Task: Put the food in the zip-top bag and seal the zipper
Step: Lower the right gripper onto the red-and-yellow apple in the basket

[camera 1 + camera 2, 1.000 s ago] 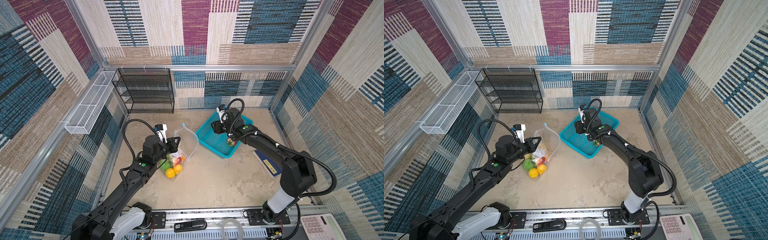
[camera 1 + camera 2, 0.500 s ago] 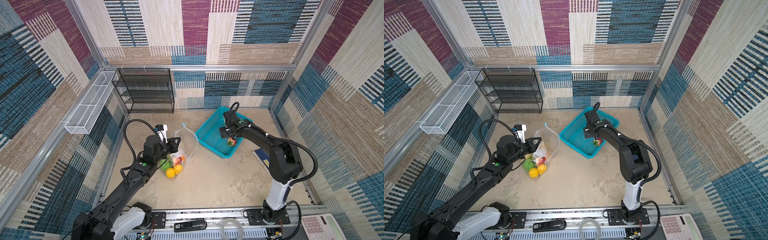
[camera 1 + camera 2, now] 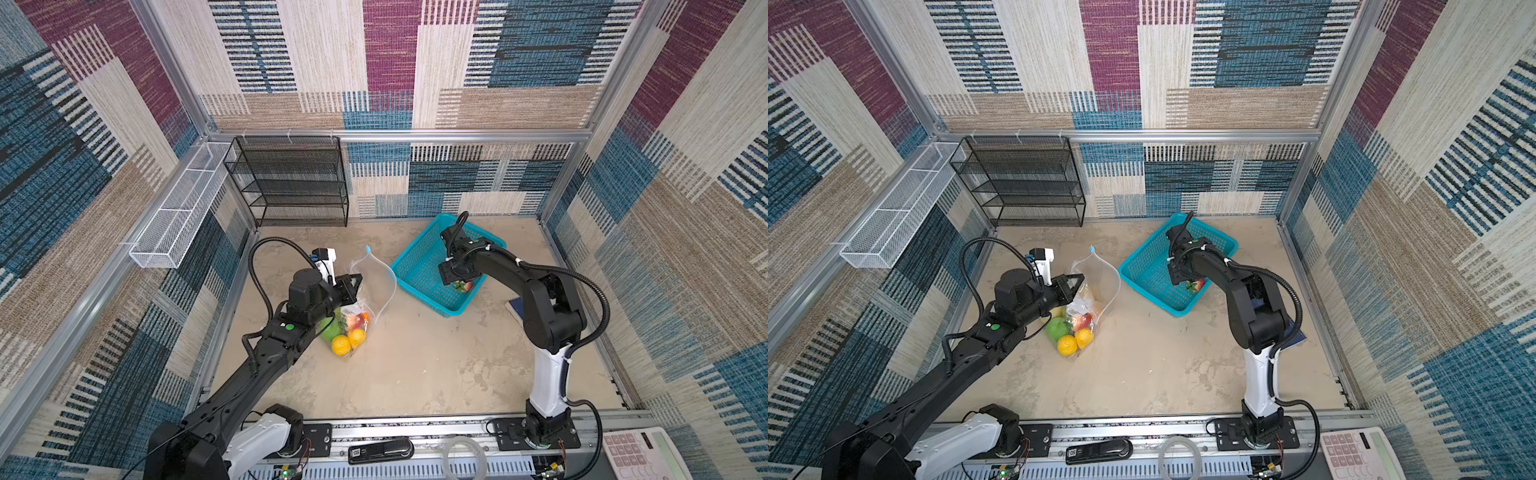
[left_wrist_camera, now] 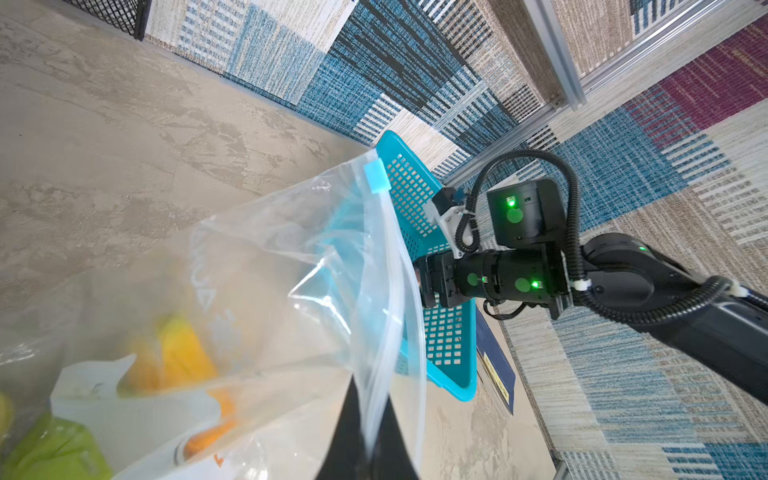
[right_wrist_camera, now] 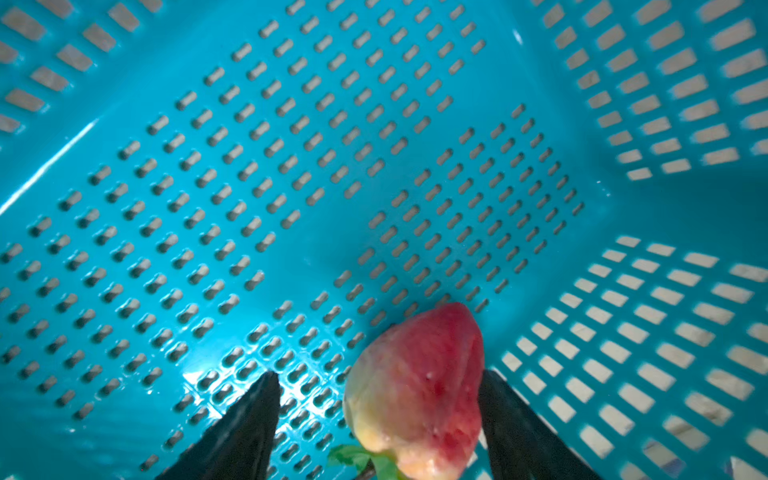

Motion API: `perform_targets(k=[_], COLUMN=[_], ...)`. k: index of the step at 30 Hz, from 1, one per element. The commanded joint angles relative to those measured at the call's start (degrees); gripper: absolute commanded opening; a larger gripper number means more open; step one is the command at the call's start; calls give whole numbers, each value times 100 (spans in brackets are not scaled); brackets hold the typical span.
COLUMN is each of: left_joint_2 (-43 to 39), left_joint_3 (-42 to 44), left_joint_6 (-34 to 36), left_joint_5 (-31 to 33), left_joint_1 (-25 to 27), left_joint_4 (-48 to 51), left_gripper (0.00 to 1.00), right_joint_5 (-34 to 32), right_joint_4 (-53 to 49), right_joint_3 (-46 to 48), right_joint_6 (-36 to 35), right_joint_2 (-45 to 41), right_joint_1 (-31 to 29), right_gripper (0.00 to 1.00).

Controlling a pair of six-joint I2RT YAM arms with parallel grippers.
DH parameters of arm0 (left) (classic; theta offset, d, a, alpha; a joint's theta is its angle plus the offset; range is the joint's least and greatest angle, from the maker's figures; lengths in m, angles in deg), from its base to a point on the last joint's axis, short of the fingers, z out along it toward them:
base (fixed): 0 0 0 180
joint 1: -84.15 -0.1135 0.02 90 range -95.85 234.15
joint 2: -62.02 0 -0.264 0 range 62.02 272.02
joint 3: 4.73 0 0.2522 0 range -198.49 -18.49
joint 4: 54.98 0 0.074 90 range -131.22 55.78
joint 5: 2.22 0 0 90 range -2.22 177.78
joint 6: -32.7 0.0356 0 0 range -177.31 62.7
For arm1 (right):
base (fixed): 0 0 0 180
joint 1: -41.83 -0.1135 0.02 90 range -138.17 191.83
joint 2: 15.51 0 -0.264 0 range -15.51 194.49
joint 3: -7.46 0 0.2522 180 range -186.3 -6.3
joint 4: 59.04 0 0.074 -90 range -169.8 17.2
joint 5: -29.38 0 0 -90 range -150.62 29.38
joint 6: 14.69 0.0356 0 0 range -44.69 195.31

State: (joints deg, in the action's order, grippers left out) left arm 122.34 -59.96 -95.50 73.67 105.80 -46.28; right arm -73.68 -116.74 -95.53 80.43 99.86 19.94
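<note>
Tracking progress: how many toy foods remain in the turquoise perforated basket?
1: a red and cream toy peach in the turquoise perforated basket, inside the open right gripper. The arm may hide others.

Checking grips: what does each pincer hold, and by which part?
The left pincer pinches the zip-top bag by its rim; the right pincer holds nothing, open around the peach.

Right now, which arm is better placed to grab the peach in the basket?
Right. The right hand, open, straddles the peach in the turquoise basket; the left hand is shut on the rim of the zip-top bag.
</note>
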Motion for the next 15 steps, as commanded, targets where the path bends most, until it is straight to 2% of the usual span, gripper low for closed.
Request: perform_targets(k=[1, 5, 9, 11, 13, 15], left_joint_2=[17, 59, 179, 238, 270, 270], left_joint_3=[-80, -93, -181, -222, -254, -254], left_joint_6=[159, 164, 165, 142, 137, 142], left_joint_5=[-96, -88, -116, -160, -189, -185], left_joint_1=[-3, -3, -3, -3, -3, -3], left_joint_4=[-127, -100, -125, -152, -153, -157], left_gripper=[0, 0, 0, 0, 0, 0], right_joint_5=[382, 847, 2023, 2377, 2246, 1846], right_joint_4=[41, 243, 697, 869, 922, 890], right_joint_3=[10, 80, 168, 187, 187, 196], right_joint_6=[101, 163, 202, 245, 276, 278], right_joint_2=[82, 54, -133, -243, -360, -450], right_joint_1=[-2, -7, -11, -11, -7, -15], right_gripper=[77, 77, 76, 76, 76, 76])
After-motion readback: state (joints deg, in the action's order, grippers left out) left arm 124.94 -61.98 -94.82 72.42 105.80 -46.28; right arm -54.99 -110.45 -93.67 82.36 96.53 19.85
